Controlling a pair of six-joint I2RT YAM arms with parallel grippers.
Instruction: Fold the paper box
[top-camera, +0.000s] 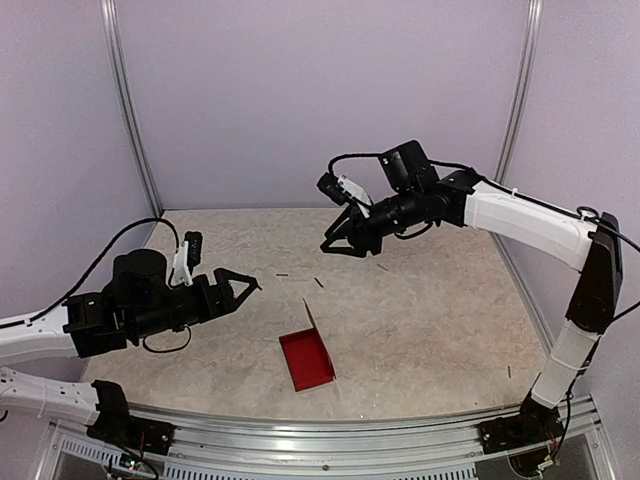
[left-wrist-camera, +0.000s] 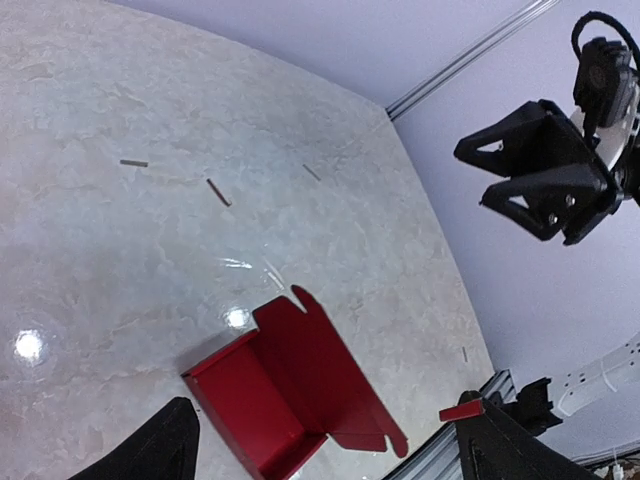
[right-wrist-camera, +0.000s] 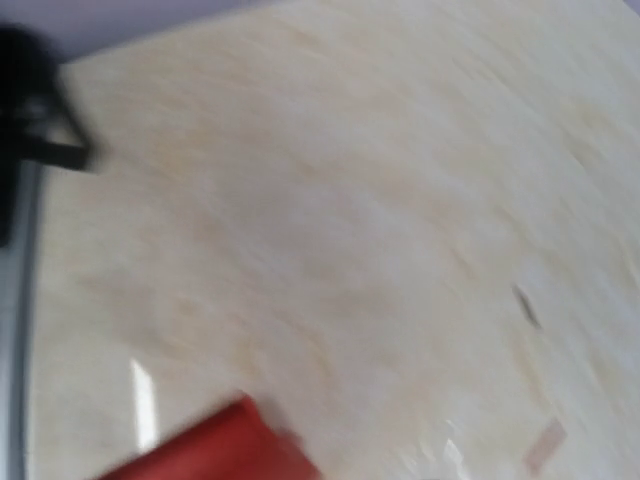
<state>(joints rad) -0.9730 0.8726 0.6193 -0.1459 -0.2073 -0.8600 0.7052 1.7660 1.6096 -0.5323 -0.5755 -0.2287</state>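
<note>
Red paper box (top-camera: 306, 360): lower centre; probably light, thin, easily creased.
Hold: likely by its upright flap edge.
Left gripper (top-camera: 248, 287): fingers spread, empty.
Right gripper (top-camera: 335, 250): fingers parted, empty.

— The paper box (top-camera: 306, 360)?
— Thin red card, matt and smooth
— And the table (top-camera: 430, 310)?
— Pale marbled top, polished enough to show bright glints; the rail (top-camera: 350, 440) at its near edge looks like ribbed bare metal
</note>
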